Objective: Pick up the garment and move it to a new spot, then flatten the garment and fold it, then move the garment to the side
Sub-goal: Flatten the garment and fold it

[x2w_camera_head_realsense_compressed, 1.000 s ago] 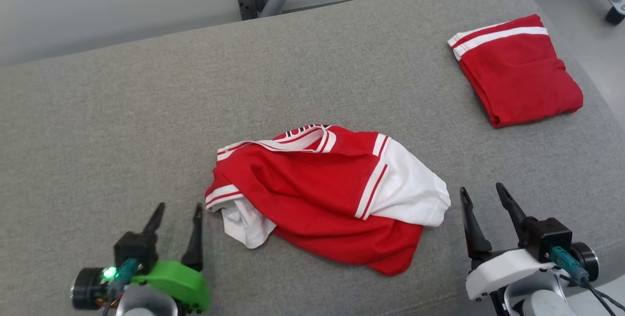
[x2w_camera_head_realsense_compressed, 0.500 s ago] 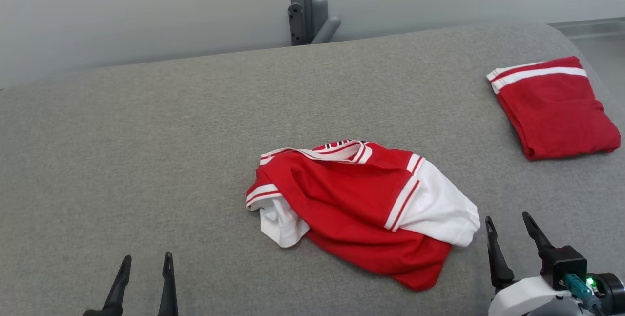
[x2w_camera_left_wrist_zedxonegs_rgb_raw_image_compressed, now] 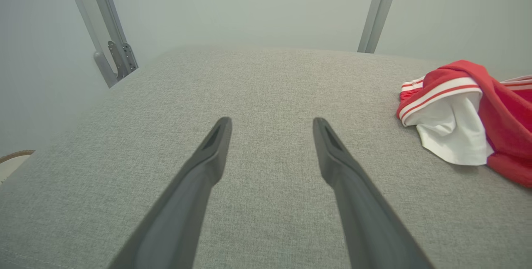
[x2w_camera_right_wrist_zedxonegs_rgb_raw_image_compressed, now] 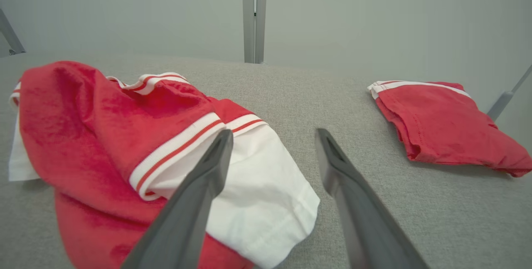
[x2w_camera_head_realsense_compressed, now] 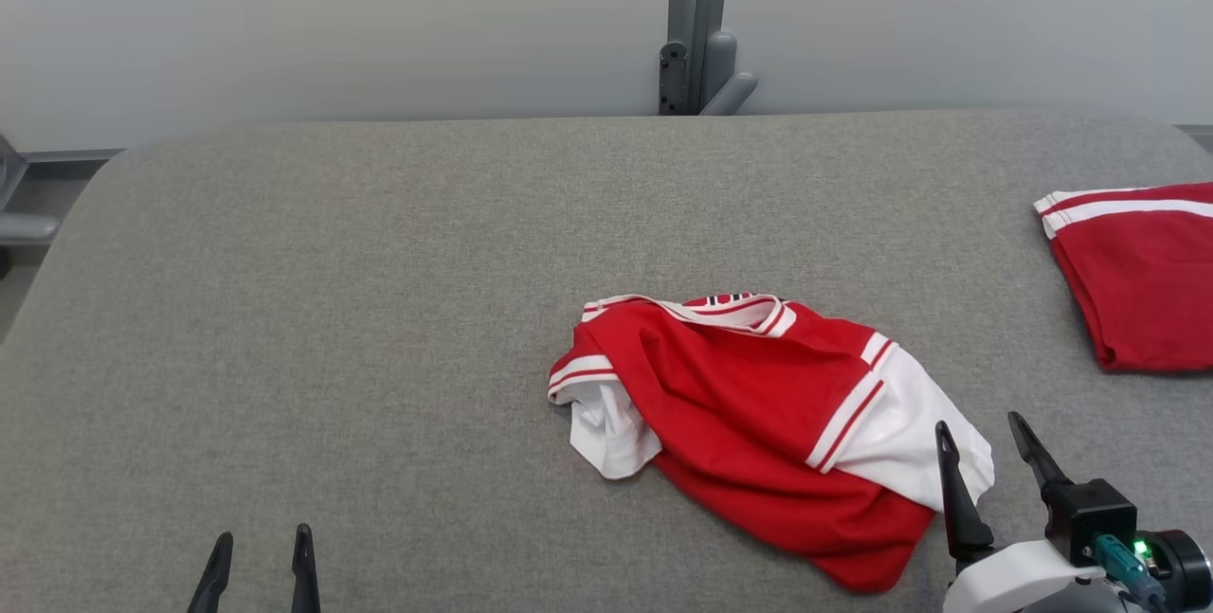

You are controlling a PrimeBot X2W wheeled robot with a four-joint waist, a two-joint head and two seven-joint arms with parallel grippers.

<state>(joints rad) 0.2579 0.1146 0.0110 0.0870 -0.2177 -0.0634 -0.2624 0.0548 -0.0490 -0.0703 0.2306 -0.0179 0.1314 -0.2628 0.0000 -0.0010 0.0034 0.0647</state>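
Note:
A crumpled red and white garment (x2w_camera_head_realsense_compressed: 758,414) lies in a heap on the grey padded table (x2w_camera_head_realsense_compressed: 379,310), right of centre in the head view. My right gripper (x2w_camera_head_realsense_compressed: 978,423) stands open at the lower right, its left finger just in front of the garment's white sleeve, nothing between the fingers. In the right wrist view the garment (x2w_camera_right_wrist_zedxonegs_rgb_raw_image_compressed: 124,144) spreads to the left of my open right gripper (x2w_camera_right_wrist_zedxonegs_rgb_raw_image_compressed: 274,134). My left gripper (x2w_camera_head_realsense_compressed: 263,537) is open at the bottom left, well apart from the cloth. The left wrist view has my left gripper (x2w_camera_left_wrist_zedxonegs_rgb_raw_image_compressed: 272,123) over bare table, the garment (x2w_camera_left_wrist_zedxonegs_rgb_raw_image_compressed: 465,123) far right.
A folded red garment with white stripes (x2w_camera_head_realsense_compressed: 1137,272) lies near the table's right edge, also in the right wrist view (x2w_camera_right_wrist_zedxonegs_rgb_raw_image_compressed: 440,123). A grey metal post (x2w_camera_head_realsense_compressed: 697,26) rises behind the table against a pale wall. The table's rounded left edge (x2w_camera_head_realsense_compressed: 57,243) drops off.
The head camera has turned, so the whole picture slid right. The garment lies as before. Both grippers sit lower in view and remain open.

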